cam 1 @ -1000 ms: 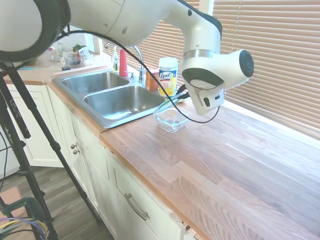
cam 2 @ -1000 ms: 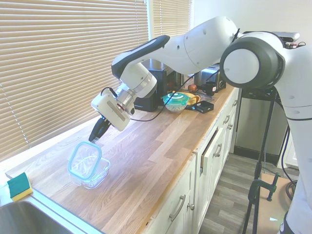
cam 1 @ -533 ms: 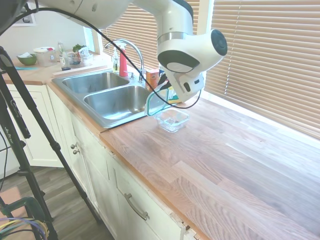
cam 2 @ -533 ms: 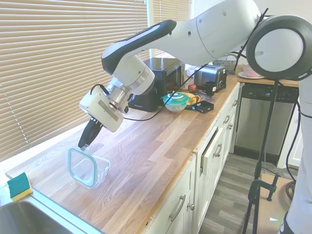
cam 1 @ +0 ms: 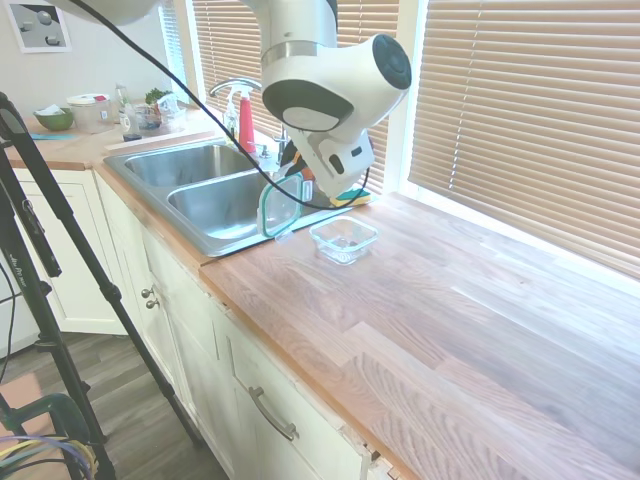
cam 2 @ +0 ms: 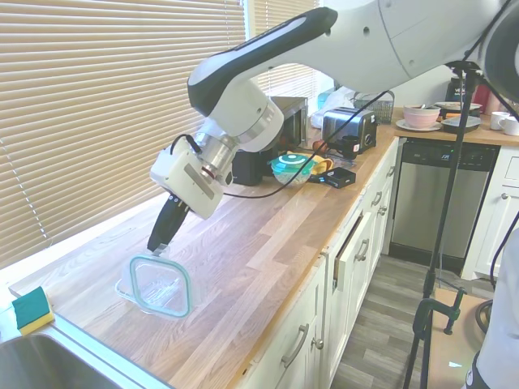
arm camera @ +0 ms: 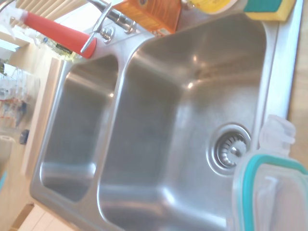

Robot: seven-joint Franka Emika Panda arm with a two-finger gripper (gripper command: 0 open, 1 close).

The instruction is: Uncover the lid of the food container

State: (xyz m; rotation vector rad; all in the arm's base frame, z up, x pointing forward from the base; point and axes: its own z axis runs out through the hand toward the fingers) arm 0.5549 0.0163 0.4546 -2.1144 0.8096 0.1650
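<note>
Hanging on edge below your hand [cam 2: 160, 241], whose fingers pinch its upper rim, the lid [cam 2: 161, 285] is light, thin, slick plastic best held by that teal band, clear of the fragile glass food container [cam 1: 343, 239] open on the worktop [cam 1: 470, 330] just beyond it.

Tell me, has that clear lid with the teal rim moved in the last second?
Yes. The clear teal-rimmed lid has left the small clear glass food container and now hangs on edge in the gripper, over toward the steel sink.

Wooden countertop [cam 1: 470, 320] bearing food container [cam 1: 343, 239], sponge [cam 2: 32, 309].
</note>
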